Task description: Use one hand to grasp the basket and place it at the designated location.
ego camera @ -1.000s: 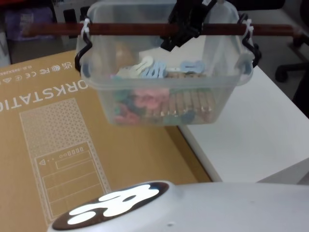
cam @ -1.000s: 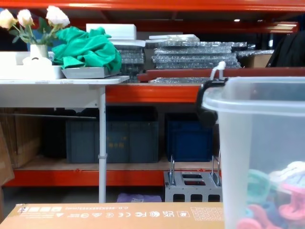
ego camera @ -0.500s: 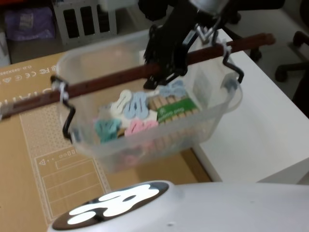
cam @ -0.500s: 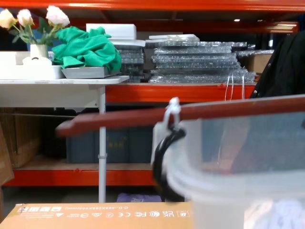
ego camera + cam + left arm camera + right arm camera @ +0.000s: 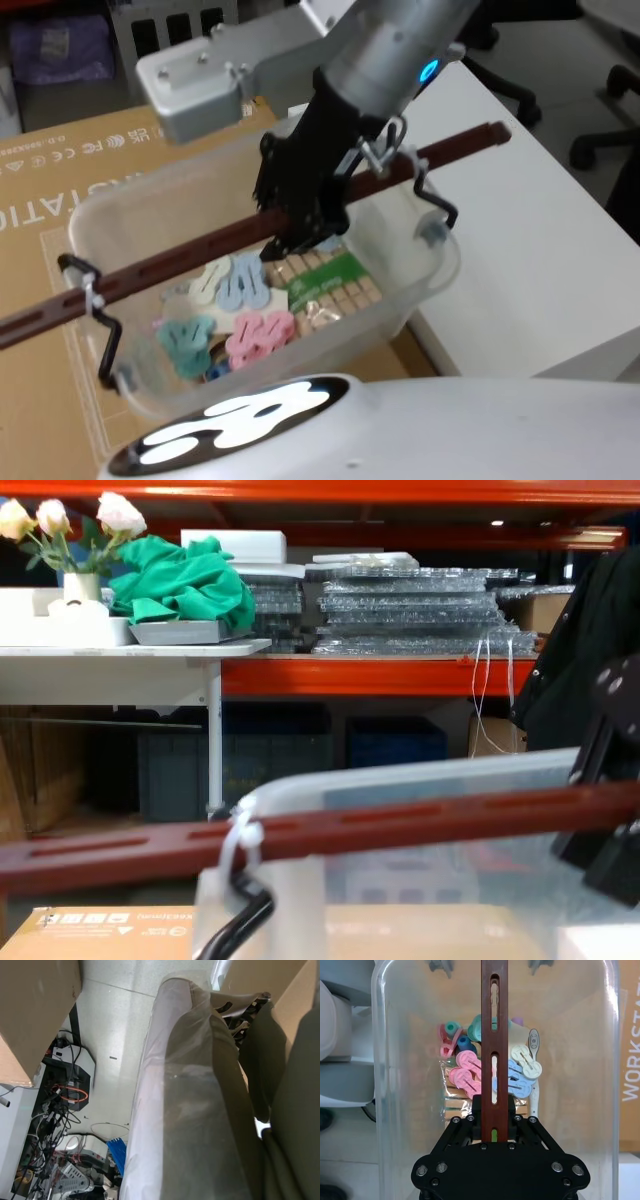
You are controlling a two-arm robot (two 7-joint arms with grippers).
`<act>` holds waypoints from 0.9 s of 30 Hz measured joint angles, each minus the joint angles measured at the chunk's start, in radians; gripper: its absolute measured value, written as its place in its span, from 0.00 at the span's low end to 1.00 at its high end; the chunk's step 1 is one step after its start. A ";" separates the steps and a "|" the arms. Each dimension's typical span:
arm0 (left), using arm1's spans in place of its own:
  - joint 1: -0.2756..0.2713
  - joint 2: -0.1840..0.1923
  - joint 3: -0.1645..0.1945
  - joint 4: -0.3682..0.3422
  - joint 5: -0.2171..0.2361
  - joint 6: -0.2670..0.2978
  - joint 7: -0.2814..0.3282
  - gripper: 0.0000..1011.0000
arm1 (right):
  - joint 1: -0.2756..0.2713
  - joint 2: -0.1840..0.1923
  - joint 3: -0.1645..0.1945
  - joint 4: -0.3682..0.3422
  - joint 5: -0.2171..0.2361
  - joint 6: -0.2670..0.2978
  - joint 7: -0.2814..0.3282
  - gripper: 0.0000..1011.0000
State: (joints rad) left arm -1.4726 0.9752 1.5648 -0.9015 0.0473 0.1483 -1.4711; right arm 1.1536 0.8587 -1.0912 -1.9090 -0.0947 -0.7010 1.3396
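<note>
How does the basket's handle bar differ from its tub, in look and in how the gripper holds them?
The handle bar is opaque, dark red-brown and slotted; the tub is clear plastic, showing clothes pegs inside. The right gripper is shut on the handle bar, not on the tub. The handle bar juts out past both ends of the tub. They share black wire hooks joining them at each end.

White table (image 5: 545, 250) on the right, printed brown cardboard box (image 5: 40, 190) lying flat beside its left edge.

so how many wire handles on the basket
2: one handle at the basket's near-left end, one at its far-right end, both tied to the wooden bar the right gripper grips.
</note>
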 joint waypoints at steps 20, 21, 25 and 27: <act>0.000 0.000 0.000 0.000 0.000 0.000 0.000 0.00 | -0.065 -0.093 -0.071 0.069 -0.101 0.152 -0.121 0.23; 0.000 0.000 0.000 0.000 0.000 0.000 0.000 0.00 | -0.065 -0.096 -0.075 0.073 -0.104 0.154 -0.122 0.23; 0.000 0.000 0.000 0.000 0.000 0.000 0.000 0.00 | -0.065 -0.119 -0.096 0.095 -0.117 0.157 -0.124 0.23; 0.000 0.000 0.000 0.000 0.000 0.000 0.000 0.00 | -0.063 -0.133 -0.109 0.110 -0.121 0.157 -0.124 0.23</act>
State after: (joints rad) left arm -1.4725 0.9752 1.5648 -0.9016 0.0473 0.1483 -1.4712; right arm 1.0910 0.7257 -1.2004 -1.7989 -0.2155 -0.5443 1.2160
